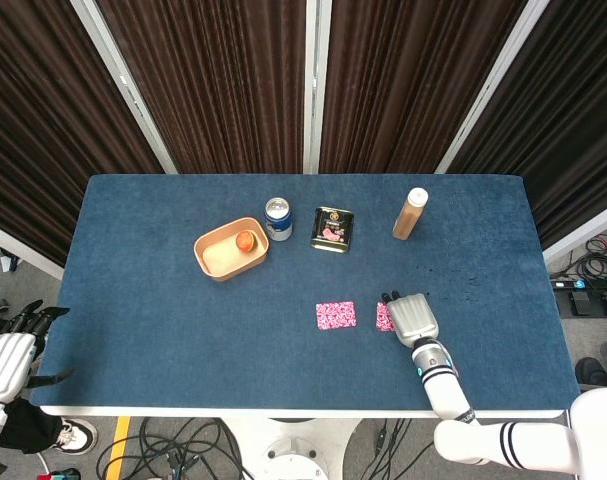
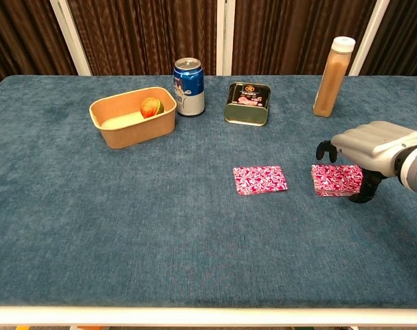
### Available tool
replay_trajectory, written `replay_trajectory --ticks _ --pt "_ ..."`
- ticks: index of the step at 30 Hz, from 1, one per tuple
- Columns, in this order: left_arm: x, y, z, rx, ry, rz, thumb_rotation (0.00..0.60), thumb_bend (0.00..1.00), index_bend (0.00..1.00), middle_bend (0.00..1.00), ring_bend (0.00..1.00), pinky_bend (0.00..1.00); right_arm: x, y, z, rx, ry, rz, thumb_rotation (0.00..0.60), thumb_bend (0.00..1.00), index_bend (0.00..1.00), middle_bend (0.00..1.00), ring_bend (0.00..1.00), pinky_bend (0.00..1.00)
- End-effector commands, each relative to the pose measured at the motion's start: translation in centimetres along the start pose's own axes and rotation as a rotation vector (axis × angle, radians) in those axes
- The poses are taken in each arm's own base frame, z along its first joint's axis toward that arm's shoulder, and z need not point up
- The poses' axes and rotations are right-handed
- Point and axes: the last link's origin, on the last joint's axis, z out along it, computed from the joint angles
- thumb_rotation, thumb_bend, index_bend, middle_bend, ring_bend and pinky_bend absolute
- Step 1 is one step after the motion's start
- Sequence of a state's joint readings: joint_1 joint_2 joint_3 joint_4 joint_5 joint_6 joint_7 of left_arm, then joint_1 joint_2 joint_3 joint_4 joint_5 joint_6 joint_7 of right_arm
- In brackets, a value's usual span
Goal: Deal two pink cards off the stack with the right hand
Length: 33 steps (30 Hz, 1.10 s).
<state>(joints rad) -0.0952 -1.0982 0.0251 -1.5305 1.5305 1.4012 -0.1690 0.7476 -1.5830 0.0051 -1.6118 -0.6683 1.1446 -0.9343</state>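
Note:
A single pink patterned card [image 1: 335,315] [image 2: 260,179] lies flat on the blue table. To its right sits the pink stack [image 2: 336,180] [image 1: 385,318]. My right hand [image 2: 373,146] [image 1: 411,318] is low over the stack's right half, palm down. Its fingertips [image 2: 325,150] curl past the far edge, and its thumb [image 2: 365,190] stands at the stack's right end. No card is lifted. My left hand [image 1: 3,360] hangs beyond the table's front left corner, with its fingers spread and nothing in it.
Along the back stand a tan bowl [image 2: 110,127] holding a small fruit [image 2: 150,107], a blue can [image 2: 188,86], a dark tin [image 2: 247,103] and a brown bottle [image 2: 330,67]. The table's front edge [image 2: 194,313] runs well short of the cards.

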Motion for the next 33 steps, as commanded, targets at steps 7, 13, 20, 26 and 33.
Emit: replay_trajectory --ticks 7,13,20,26,33 --pt "-0.14 -0.09 -0.03 0.002 -0.004 -0.003 0.600 0.01 0.19 0.17 0.05 0.19 -0.08 -0.10 0.11 -0.010 0.005 -0.002 0.600 0.15 0.25 0.28 0.86 0.95" --pt "-0.21 -0.08 0.02 0.001 -0.006 0.000 0.600 0.01 0.19 0.17 0.05 0.19 -0.05 -0.08 0.16 -0.018 0.007 0.002 0.600 0.16 0.27 0.29 0.86 0.96" --pt "-0.52 0.00 0.01 0.000 -0.012 0.021 0.600 0.01 0.19 0.17 0.05 0.19 -0.14 -0.25 0.33 -0.018 0.002 -0.002 0.600 0.16 0.27 0.30 0.86 0.96" --pt "-0.52 0.00 0.06 0.001 -0.010 0.021 0.600 0.01 0.19 0.17 0.05 0.19 -0.17 -0.34 0.39 -0.021 0.006 -0.002 0.600 0.17 0.30 0.32 0.86 0.96" --pt "-0.75 0.16 0.13 -0.003 -0.021 0.030 0.600 0.01 0.19 0.17 0.05 0.19 -0.22 -0.44 0.52 -0.023 0.004 -0.003 0.600 0.17 0.31 0.33 0.86 0.96"
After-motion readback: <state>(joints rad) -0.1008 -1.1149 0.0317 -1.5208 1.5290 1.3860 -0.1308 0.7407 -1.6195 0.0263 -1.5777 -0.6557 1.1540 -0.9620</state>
